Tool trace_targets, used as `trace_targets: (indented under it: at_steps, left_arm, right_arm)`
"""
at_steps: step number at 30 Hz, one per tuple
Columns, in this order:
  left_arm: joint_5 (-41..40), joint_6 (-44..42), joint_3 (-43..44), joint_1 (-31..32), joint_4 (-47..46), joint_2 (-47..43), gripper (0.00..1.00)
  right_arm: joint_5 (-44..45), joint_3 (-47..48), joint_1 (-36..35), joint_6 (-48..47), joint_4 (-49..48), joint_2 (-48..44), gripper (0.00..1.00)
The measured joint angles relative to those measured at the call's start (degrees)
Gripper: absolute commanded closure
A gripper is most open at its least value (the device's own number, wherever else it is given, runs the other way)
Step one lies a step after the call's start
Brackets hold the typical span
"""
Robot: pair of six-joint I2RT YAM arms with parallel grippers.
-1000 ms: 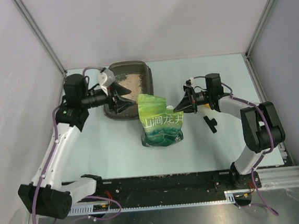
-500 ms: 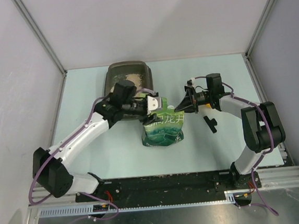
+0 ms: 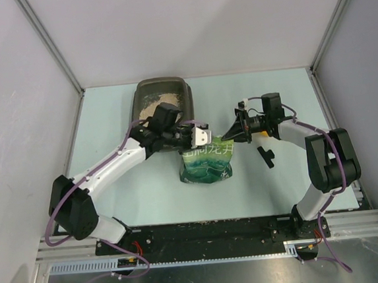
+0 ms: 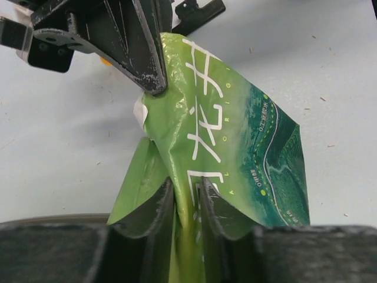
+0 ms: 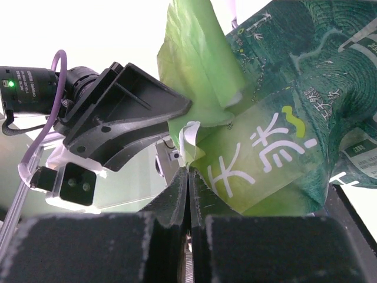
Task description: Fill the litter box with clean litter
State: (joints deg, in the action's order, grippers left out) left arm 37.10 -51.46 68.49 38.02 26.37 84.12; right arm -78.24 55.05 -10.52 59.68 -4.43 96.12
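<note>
We're over the table (image 3: 279, 186) and both arms meet at the middle, on the green pouch (image 3: 207, 162). It stands upright just in front of the litter box (image 3: 160, 82), its top pulled up between the two grippers.

The left gripper (image 3: 203, 139) reaches in from the box side. In its wrist view we see its jaws drawn narrow on a fold of the pouch's (image 4: 235, 135) top edge, the green film pinched between the fingers (image 4: 158, 206).

The right gripper (image 3: 231, 135) comes in from the other side. Its jaws are pressed together on the pouch's upper corner, and in its own wrist view the tips (image 5: 187, 177) close on the pale edge of the film. Opposite it there, we see the left gripper (image 5: 129, 112) facing in close.

Now the containers. The litter box sits at the far side of the table, left of centre, with the left arm crossing over its near end. Inside lies pale beige litter (image 3: 154, 106), spread over the floor of the tray as far as we can see. We cannot tell whether the pouch's mouth is open, nor what is in it.

A small black piece (image 3: 266, 155) lies on the table right of the pouch, beneath the right arm.
</note>
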Motion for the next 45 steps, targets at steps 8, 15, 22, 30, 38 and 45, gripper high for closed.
trace_targets:
  at_steps: [8, 15, 22, 30, 38, 45]
  left_arm:
    - [-1.07, 3.04, -0.37, 0.09, -1.2, -0.92, 0.91]
    - [-0.46, 8.9, -1.7, -0.2, -1.84, -1.84, 0.93]
    - [1.25, 14.1, -3.39, -1.51, -4.46, -2.38, 0.94]
    - [3.63, 17.59, -4.11, -2.82, -5.7, -2.38, 0.94]
    - [4.48, 18.67, -4.42, -3.26, -6.12, -2.38, 0.94]
    - [5.35, 19.08, -4.57, -3.76, -6.19, -2.38, 0.94]
  right_arm:
    - [0.81, 4.42, 3.17, -8.39, 6.88, 0.0, 0.79]
    - [9.81, 17.97, 9.22, -35.28, 19.65, -4.04, 0.63]
    - [28.06, 15.89, -13.53, -80.94, 31.95, -25.03, 0.46]
    - [43.65, 3.3, -22.45, -103.38, 28.17, -31.19, 0.43]
    - [49.09, 0.46, -24.57, -112.13, 25.4, -28.65, 0.43]
    - [50.38, -0.28, -24.63, -115.34, 23.37, -27.02, 0.46]
